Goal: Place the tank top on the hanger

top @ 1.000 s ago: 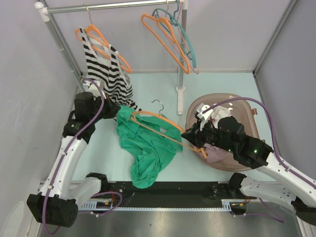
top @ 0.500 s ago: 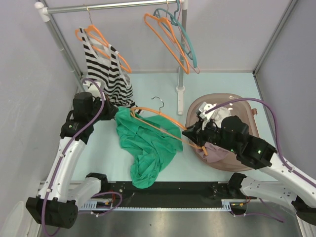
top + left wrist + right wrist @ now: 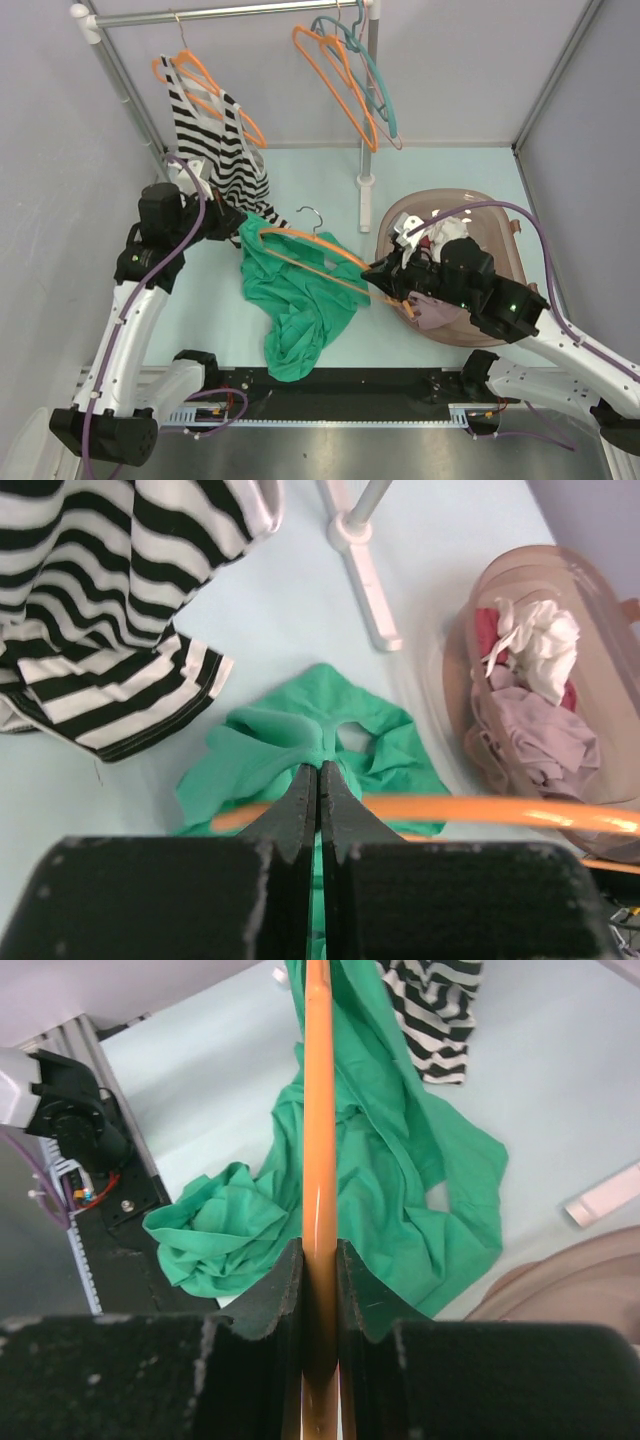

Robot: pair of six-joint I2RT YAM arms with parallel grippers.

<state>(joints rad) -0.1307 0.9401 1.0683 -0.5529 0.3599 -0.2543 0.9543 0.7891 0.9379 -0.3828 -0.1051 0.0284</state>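
L tool (image 3: 319,772) pinched shut on a strap of the green tank top (image 3: 298,300), that end raised near the striped top (image 3: 215,140). Rest of it lies crumpled on surface (image 3: 330,175) btw. arms. R tool (image 3: 320,1255) clamps narrow on orange hanger (image 3: 312,250) bar, over top's upper part, beside basket (image 3: 505,215).

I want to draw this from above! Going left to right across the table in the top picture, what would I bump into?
left gripper → green tank top → right gripper → laundry basket. I skipped the orange hanger, because it lies across the tank top.
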